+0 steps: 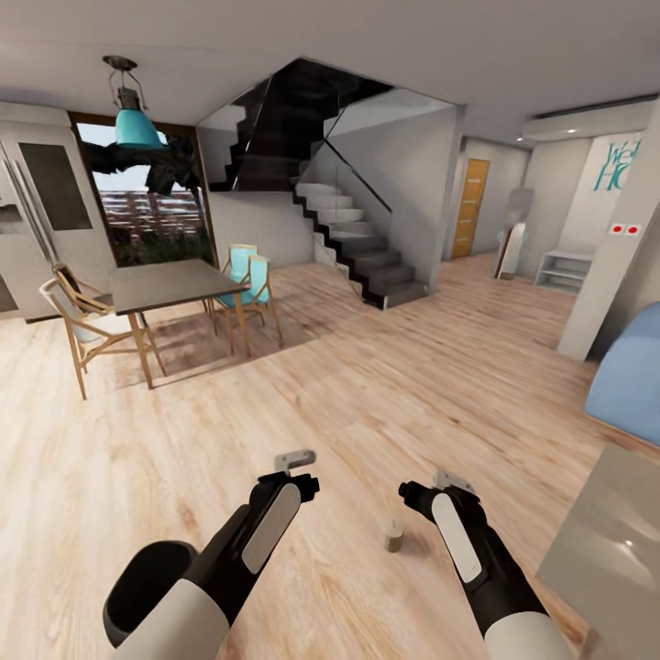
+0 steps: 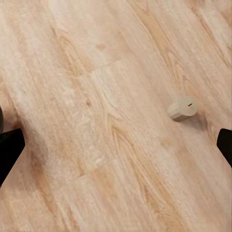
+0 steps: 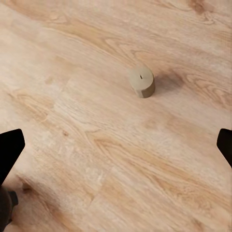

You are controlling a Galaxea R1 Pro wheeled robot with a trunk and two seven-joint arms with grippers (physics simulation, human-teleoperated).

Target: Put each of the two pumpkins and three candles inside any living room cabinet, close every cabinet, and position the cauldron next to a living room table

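A single candle [image 1: 394,534] stands upright on the pale wood floor [image 1: 385,385], between the two arms and just beside the right gripper [image 1: 438,483] at about its seven o'clock. Both the right gripper and the left gripper [image 1: 295,466] hang above the boards with fingers spread wide, holding nothing. A dining table [image 1: 174,282] with chairs sits off at ten o'clock.

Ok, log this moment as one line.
scene: wood floor | candle: upright between arms, ungrasped | left gripper: open, empty | right gripper: open, empty
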